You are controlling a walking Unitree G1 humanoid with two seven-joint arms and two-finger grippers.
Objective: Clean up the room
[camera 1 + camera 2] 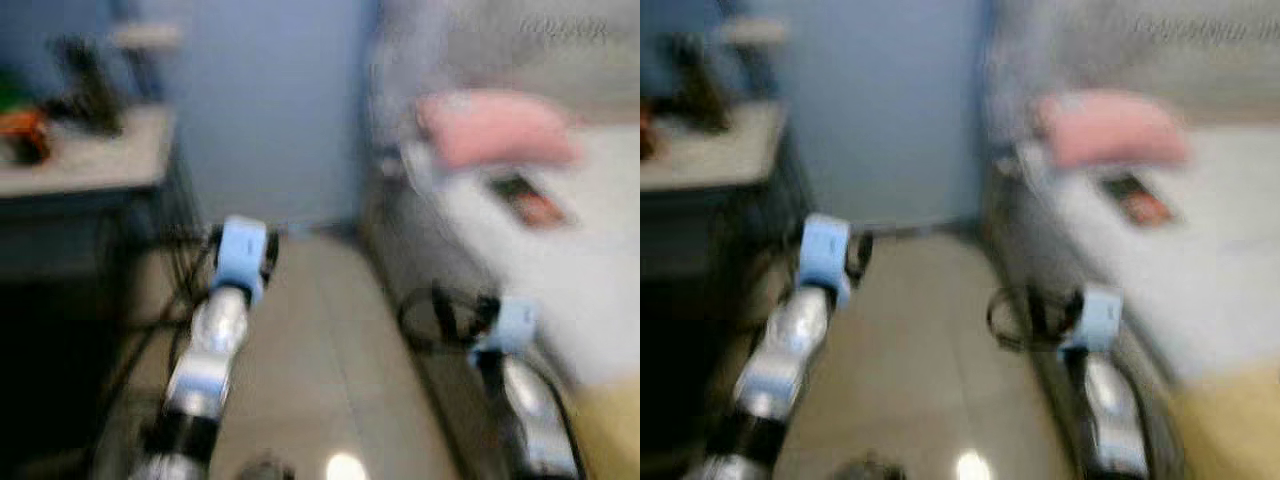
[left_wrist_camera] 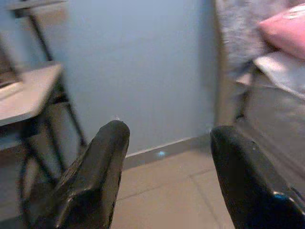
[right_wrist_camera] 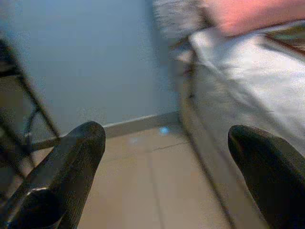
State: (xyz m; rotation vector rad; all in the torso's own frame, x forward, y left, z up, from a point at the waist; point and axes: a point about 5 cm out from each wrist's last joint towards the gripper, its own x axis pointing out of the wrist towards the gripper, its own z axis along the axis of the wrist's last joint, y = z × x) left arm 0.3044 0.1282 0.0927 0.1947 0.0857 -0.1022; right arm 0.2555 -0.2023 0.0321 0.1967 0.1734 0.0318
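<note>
The head views are blurred by motion. A pink pillow (image 1: 495,128) lies at the head of a white bed (image 1: 570,280) on my right. Beside the pillow on the sheet is a small dark and red flat item (image 1: 525,198). Both silver arms reach forward over the tiled floor, the left arm (image 1: 225,310) near the desk and the right arm (image 1: 520,390) along the bed's side. My left gripper (image 2: 169,131) is open with nothing between its fingers. My right gripper (image 3: 167,131) is also open and holds nothing.
A grey desk (image 1: 100,160) stands at the left with dark objects and an orange thing (image 1: 25,130) on it, and cables hang by its legs. A blue wall (image 1: 270,100) closes the far end. A strip of tiled floor (image 1: 320,350) runs between desk and bed.
</note>
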